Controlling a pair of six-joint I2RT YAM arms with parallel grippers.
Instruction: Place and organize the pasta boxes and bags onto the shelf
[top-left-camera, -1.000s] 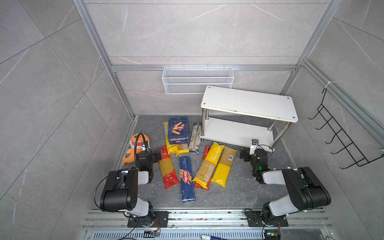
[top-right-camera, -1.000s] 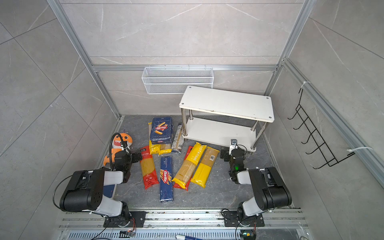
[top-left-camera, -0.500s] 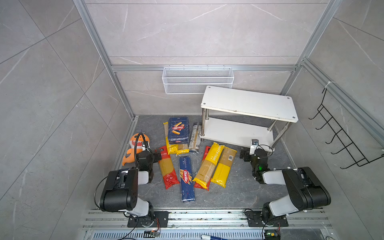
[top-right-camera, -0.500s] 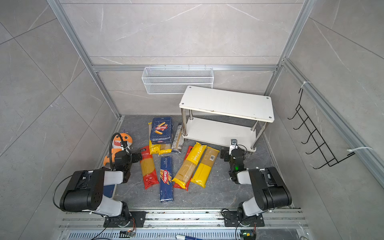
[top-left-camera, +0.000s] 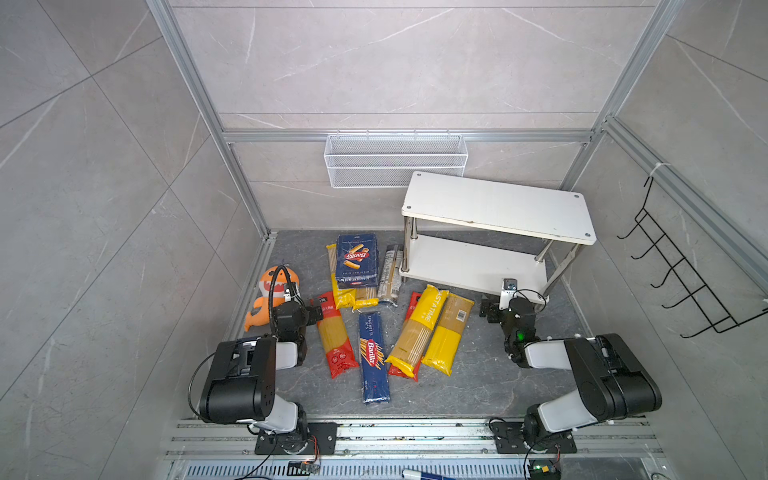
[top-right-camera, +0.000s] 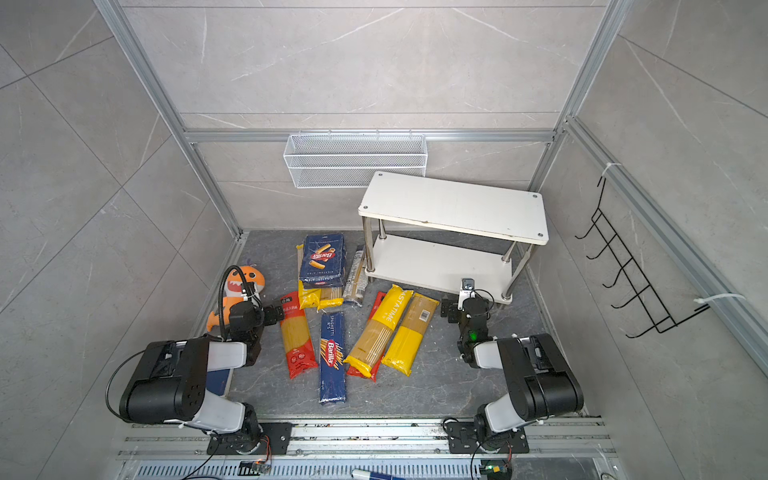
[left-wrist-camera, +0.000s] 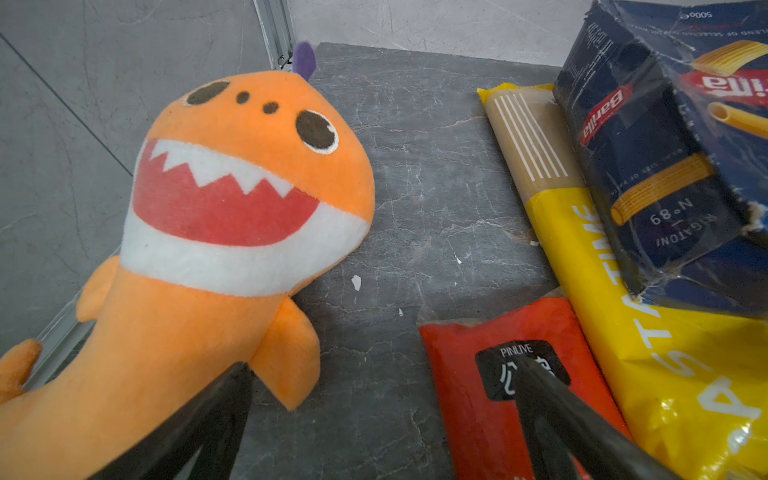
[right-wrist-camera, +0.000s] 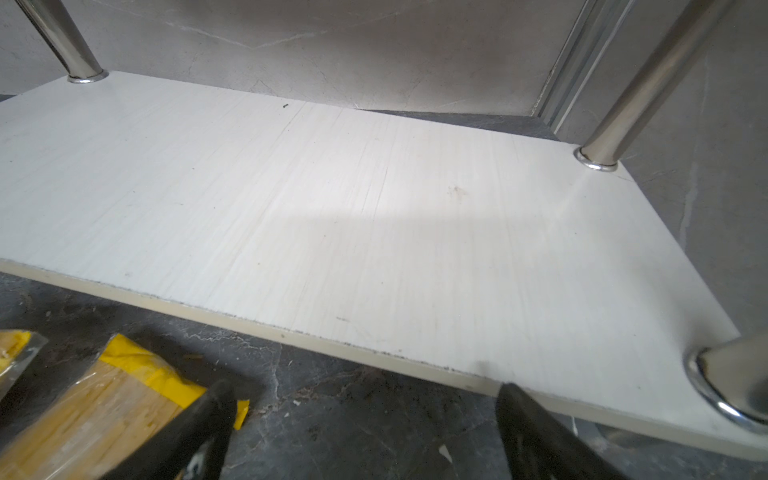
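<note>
Left gripper (left-wrist-camera: 384, 365): stands wide open, grips nothing, hangs low over the counter (top-left-camera: 457, 390) well off the left end of the shelf (top-left-camera: 498, 208), between the orange shark plush (top-left-camera: 266, 295) and the red-ended bag (top-left-camera: 334, 336). Shows one finger (left-wrist-camera: 552, 411) over that bag's red end in the left wrist view.

Right gripper (right-wrist-camera: 365, 388): spread just as wide, also empty, low just in front of the shelf's lower board, near its right front leg.

All pasta on the counter, left of or in front of the shelf:
- wide blue box (top-left-camera: 356, 259): lies flat just left of the shelf, on top of a yellow-ended bag (top-left-camera: 345, 296).
- clear printed bag (top-left-camera: 390, 272): lies between that box and the shelf's left legs; touching the legs or not, cannot tell.
- long narrow blue box (top-left-camera: 374, 357): lies flat in front of the shelf's left end, well apart from it.
- two yellow bags (top-left-camera: 419, 328) (top-left-camera: 449, 332): lie tilted side by side in front of the shelf, far ends near its lower board, partly covering a red bag (top-left-camera: 413, 301).
</note>
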